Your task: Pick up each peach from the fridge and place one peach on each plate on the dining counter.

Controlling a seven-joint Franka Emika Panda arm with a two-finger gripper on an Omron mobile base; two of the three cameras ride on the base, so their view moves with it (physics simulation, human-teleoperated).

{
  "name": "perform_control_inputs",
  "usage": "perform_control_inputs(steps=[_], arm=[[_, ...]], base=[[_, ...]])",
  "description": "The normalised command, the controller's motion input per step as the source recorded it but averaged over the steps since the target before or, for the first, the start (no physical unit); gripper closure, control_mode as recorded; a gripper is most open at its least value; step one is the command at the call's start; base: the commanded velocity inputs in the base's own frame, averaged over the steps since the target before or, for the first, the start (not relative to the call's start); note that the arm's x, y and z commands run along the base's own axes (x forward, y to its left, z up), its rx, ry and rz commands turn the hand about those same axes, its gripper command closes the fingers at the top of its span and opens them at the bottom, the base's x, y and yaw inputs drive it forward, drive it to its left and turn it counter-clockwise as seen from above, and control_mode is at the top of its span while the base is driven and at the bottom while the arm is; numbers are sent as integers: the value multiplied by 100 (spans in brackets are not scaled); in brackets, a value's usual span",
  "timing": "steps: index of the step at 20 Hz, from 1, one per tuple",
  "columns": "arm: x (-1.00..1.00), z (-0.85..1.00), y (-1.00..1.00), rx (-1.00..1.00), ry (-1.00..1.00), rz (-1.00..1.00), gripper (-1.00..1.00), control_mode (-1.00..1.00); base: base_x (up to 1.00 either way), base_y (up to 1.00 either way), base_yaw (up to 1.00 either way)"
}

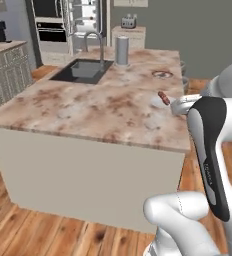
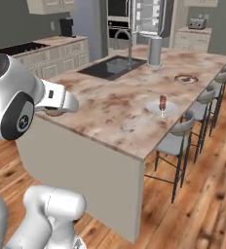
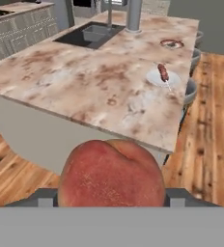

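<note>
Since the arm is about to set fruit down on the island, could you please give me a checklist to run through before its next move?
1. Round orange-red peach held in the gripper: ok, it sits between the fingers.
2. Pale grey-white round plate on the beige marble dining counter: not ok, a red meat skewer lies on it.
3. Dark red-rimmed plate: cannot tell whether it is free; too small.
4. Path across the counter to the plates: ok, bare marble.
5. Grey stools beside the plates: ok, below the counter top.
</note>
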Motion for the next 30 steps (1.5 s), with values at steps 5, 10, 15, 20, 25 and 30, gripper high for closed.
perform_control_inputs(steps=[5, 10, 15, 20, 25, 30], arm=[[0, 0, 0, 0, 0, 0, 100, 100], [0, 0, 0, 0, 0, 0, 100, 100], [0, 0, 0, 0, 0, 0, 100, 100], [0, 0, 0, 0, 0, 0, 100, 100], [0, 0, 0, 0, 0, 0, 100, 100], [0, 0, 0, 0, 0, 0, 100, 100]], base=[[-26, -100, 54], [-9, -100, 46], [-2, -100, 40], [-1, -100, 38], [0, -100, 37], [0, -100, 36]])
